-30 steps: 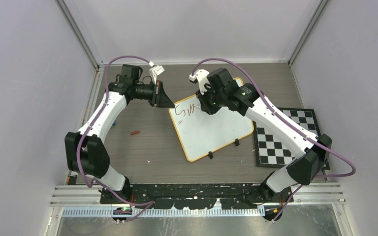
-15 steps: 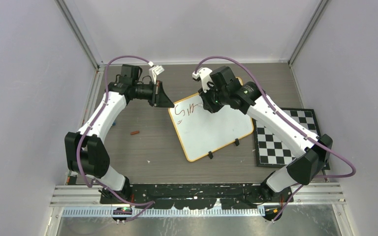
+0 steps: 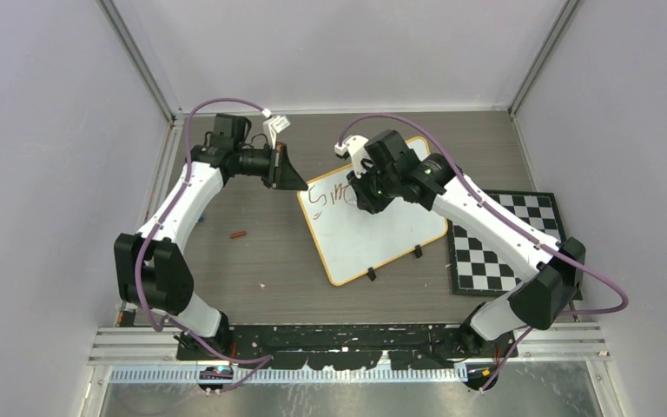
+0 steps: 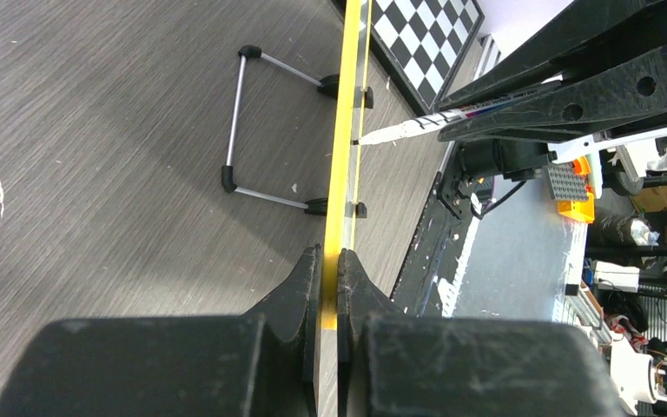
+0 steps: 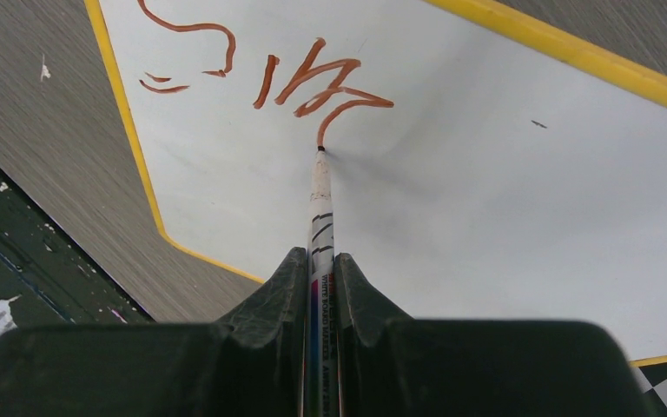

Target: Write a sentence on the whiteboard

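Note:
The whiteboard (image 3: 382, 230), white with a yellow rim, lies tilted at mid-table. My left gripper (image 3: 299, 181) is shut on its left edge; the left wrist view shows the rim (image 4: 345, 130) pinched between the fingers (image 4: 330, 256). My right gripper (image 3: 363, 193) hovers over the board's upper left, shut on a white marker (image 5: 320, 208). The marker tip touches the board surface (image 5: 504, 226) at the end of the last stroke. The sentence (image 5: 304, 82) is a few red-brown strokes, an "S" and an "m"-like shape (image 3: 330, 195). The marker (image 4: 408, 130) also meets the board in the left wrist view.
A black-and-white checkered mat (image 3: 508, 243) lies right of the board, partly under the right arm. A small red-brown cap (image 3: 240, 234) rests on the wood table at the left. The board's wire stand (image 4: 236, 130) juts out behind it. Enclosure walls ring the table.
My right gripper has shifted slightly toward the near side with the marker, and new strokes have been added to the writing. The left arm has held still.

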